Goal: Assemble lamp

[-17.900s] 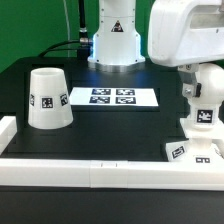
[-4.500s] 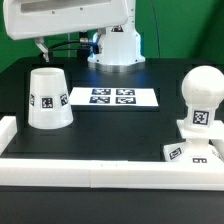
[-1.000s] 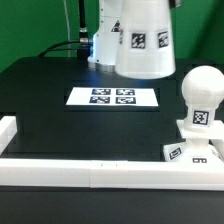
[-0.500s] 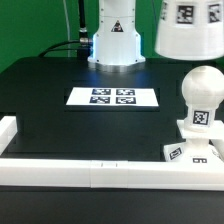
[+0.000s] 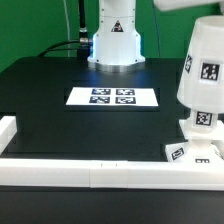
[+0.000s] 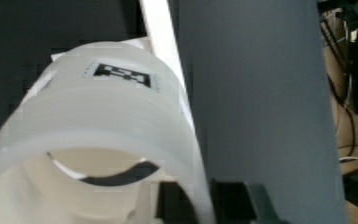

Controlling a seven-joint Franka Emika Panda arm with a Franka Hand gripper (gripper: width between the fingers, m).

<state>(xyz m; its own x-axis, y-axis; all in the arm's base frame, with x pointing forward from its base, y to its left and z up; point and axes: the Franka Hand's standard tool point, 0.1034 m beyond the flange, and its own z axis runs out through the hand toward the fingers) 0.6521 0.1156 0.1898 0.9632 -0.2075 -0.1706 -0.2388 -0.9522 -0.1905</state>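
The white tapered shade (image 5: 203,62) hangs tilted at the exterior view's right, down over the bulb, whose rounded top it hides. The bulb's tagged stem (image 5: 203,119) shows below the shade's rim and stands on the flat square base (image 5: 192,151). My gripper (image 6: 179,120) is shut on the shade's wall (image 6: 96,130), with one dark grey finger (image 6: 247,90) outside it. In the exterior view only a bit of the hand shows at the top edge. I cannot tell whether the shade rests on the bulb.
The marker board (image 5: 113,97) lies mid-table in front of the arm's white base (image 5: 115,40). A white rail (image 5: 90,172) runs along the front edge, with a short piece at the left (image 5: 8,130). Cables lie at the back left.
The shade was taken up from the table's left, carried high to the right, and in the last half second has come down over the bulb.
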